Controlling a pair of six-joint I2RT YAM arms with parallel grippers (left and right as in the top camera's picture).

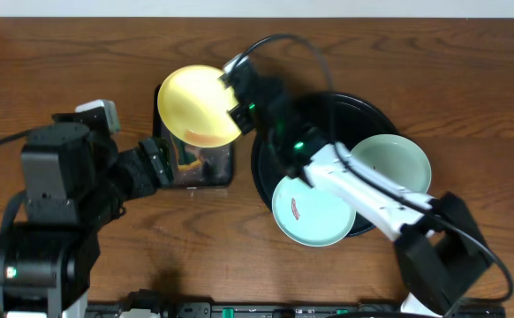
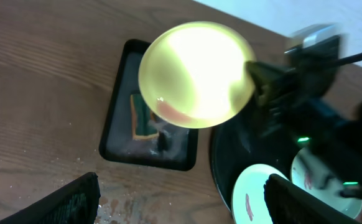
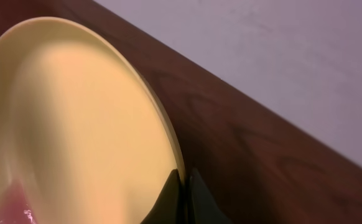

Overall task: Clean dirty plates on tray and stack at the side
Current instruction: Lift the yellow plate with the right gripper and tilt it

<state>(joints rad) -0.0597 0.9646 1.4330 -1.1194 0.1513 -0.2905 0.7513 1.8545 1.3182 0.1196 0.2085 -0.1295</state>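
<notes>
My right gripper (image 1: 237, 108) is shut on the rim of the pale yellow plate (image 1: 195, 104), holding it tilted in the air over the small rectangular tray. The right wrist view shows the fingers (image 3: 168, 199) pinching that plate's (image 3: 75, 124) edge, with a red smear near its low side. Two mint-blue plates (image 1: 306, 216) (image 1: 398, 159) lie on the round black tray (image 1: 345, 113), the nearer one showing a red smear. My left gripper (image 1: 162, 168) is open and empty at the rectangular tray's left side. In the left wrist view its open jaws (image 2: 182, 190) frame the yellow plate (image 2: 196, 74).
A small rectangular black tray (image 1: 223, 172) holds a green and orange sponge-like pad (image 2: 145, 118) under the yellow plate. Drops of water spot the wooden table (image 2: 122, 202) in front of it. The right arm (image 1: 363, 190) crosses over the round tray.
</notes>
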